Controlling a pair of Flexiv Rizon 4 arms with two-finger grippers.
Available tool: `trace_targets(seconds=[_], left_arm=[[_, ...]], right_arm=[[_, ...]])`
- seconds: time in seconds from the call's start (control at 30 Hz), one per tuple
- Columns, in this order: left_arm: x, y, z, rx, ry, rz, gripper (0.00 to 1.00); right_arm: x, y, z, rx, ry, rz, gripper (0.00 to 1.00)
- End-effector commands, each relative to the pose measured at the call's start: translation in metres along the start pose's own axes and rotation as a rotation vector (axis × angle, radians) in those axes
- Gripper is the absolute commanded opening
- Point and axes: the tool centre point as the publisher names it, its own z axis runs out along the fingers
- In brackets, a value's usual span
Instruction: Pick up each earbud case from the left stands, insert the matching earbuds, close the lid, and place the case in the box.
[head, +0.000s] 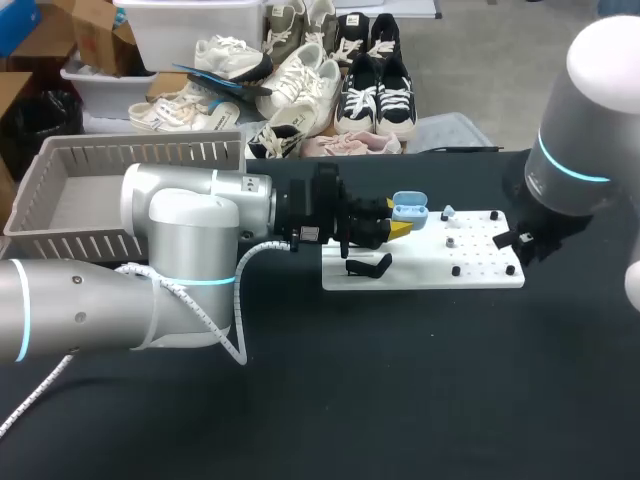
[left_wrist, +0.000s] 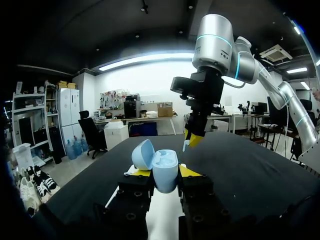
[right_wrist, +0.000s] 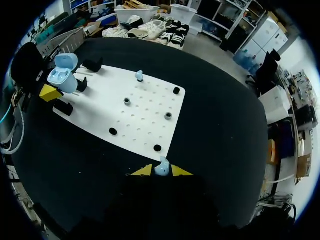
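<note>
Left arm comes in from 9 o'clock. Left gripper (left_wrist: 163, 172) is clamped on the light-blue earbud case (head: 409, 208), one yellow tip on each side. The case is upright, lid tipped open, both pockets showing (can't tell if anything sits in them). It is held over the 12 o'clock edge of the white board (head: 430, 268), which lies at about 1 o'clock on the black table (head: 400, 390).

Right gripper (right_wrist: 161, 171) hangs above the board's 3 o'clock edge. Its fingers are drawn narrow on a pale blue earbud (right_wrist: 161, 165), pinched between the tips.

A second earbud (head: 448, 212) stands on the board, near the case at its 3 o'clock. A black stand (head: 370, 266) is at the case's 7 o'clock.

Grey slatted box (head: 60, 160) sits at the table's 10 o'clock, well apart from the board.
</note>
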Motion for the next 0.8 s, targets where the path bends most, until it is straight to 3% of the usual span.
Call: trace_targets(seconds=[0.03, 0.57, 0.8], left_arm=[[0.001, 0.0, 0.0, 0.0, -0.003, 0.001, 0.0], [0.001, 0.0, 0.0, 0.0, -0.003, 0.001, 0.0], [0.001, 0.0, 0.0, 0.0, -0.003, 0.001, 0.0]], right_arm=[[0.006, -0.002, -0.002, 0.0, -0.023, 0.002, 0.0], [0.006, -0.002, -0.002, 0.0, -0.023, 0.002, 0.0], [0.003, -0.002, -0.021, 0.031, 0.003, 0.144, 0.0]])
